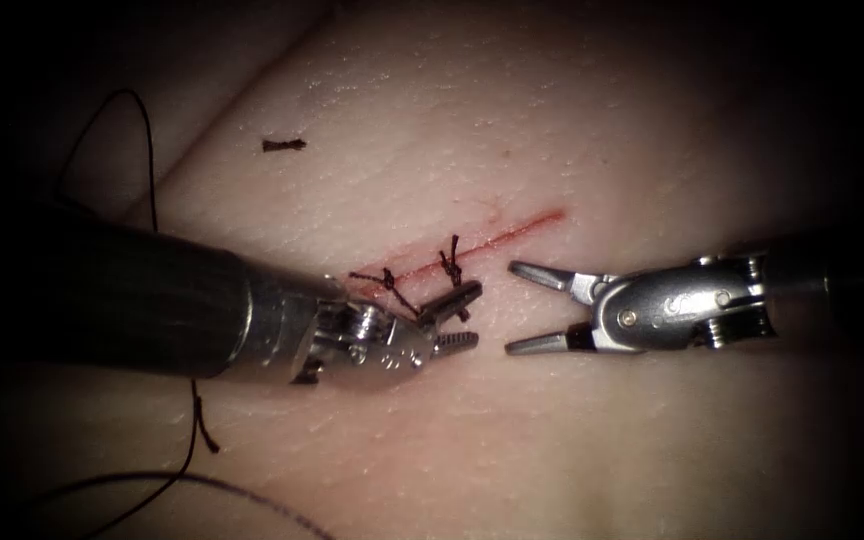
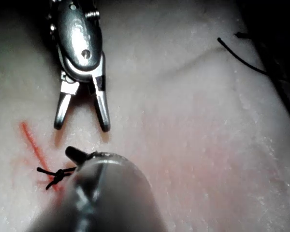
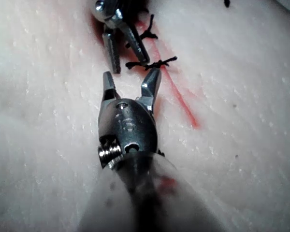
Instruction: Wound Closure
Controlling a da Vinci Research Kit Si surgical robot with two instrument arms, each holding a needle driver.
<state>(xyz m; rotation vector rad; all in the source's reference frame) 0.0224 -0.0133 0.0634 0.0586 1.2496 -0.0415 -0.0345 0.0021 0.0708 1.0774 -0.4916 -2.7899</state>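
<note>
- Left end effector (image 1: 459, 317): jaws apart, holding nothing, hovering just below the cut (image 1: 492, 240) beside the knotted stitches (image 1: 450, 262).
- Right end effector (image 1: 523, 307): jaws spread wide, empty, facing the left one tip to tip, small gap between, also below the cut.
- Tissue (image 1: 572, 130) pale, cut running diagonally, thin red fluid (image 3: 183, 104) along the unstitched right stretch.
- Two knots with short dark tails on the cut's left part; one knot (image 2: 58, 175) next to left shaft in left wrist view.
- Loose thread (image 1: 182, 470) trailing off left of tissue, looping under left shaft.
- Cut thread scrap (image 1: 283, 145) lying on tissue far above-left of cut.
- Needle: cannot tell where.
</note>
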